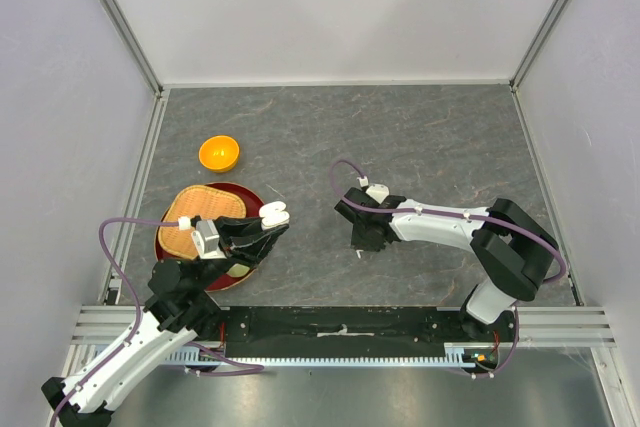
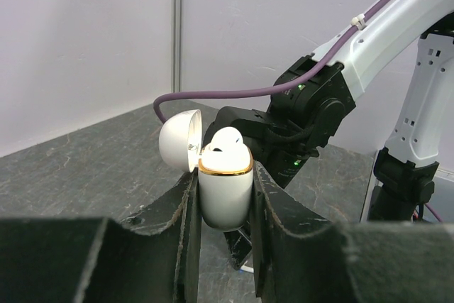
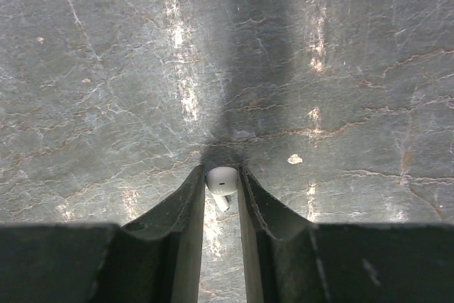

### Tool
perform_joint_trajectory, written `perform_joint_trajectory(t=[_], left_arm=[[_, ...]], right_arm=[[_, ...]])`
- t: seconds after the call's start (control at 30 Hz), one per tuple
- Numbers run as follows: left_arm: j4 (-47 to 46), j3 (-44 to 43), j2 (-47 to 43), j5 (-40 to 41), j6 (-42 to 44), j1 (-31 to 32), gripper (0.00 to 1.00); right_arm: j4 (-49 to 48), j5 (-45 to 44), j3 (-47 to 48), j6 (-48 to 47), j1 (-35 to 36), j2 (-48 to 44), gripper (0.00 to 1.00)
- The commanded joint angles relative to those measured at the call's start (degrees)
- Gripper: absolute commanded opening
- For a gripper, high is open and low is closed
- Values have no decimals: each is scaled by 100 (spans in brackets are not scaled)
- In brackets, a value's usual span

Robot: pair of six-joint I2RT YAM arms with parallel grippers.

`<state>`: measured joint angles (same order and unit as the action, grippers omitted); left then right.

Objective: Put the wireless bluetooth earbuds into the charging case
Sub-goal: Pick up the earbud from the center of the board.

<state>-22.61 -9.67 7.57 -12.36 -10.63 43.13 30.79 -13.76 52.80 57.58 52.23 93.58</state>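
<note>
Earbud [image 3: 222,182] between right gripper [image 3: 222,172] fingers [image 3: 190,200]

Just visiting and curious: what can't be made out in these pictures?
- Second slot of the charging case: left wrist view, its rim and the seated earbud hide it; top view too small.
- Whether the right gripper pinches the loose earbud: right wrist view, contact unclear.
- Near part of the red plate: top view, the left gripper covers it.

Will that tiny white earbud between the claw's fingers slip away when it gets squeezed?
It might: the earbud looks glossy and rounded, so it could squirt out of the right claw. It looks tiny, so probably very light. Its short stem likely stops it rolling far.
</note>
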Motion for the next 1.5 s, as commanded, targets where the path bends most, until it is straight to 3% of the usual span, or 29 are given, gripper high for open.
perform_joint_trajectory(t=[0.0,0.3,0.43,0.57,0.83,1.0,1.47], left_arm=[[-209,0,-54,-3,-123,2,2],[-200,27,-46,14,-149,2,2],[-200,27,-45,23,-150,2,2],[-200,9,7,32,-141,2,2],[-384,18,261,76,-141,2,2],[-586,-8,473,23,-150,2,2],[-753,18,605,-3,-150,-7,2]], right_arm=[[-81,84,-147,122,-20,64,30],[-81,66,-173,60,-20,38,24],[-81,-4,-147,8,-20,-33,6],[-178,-118,-103,-115,-11,-313,0],[-828,-1040,-463,-151,16,-1964,0],[-1057,-1392,-498,-203,33,-2502,0],[-3043,-1384,-1228,-414,218,-4137,0]])
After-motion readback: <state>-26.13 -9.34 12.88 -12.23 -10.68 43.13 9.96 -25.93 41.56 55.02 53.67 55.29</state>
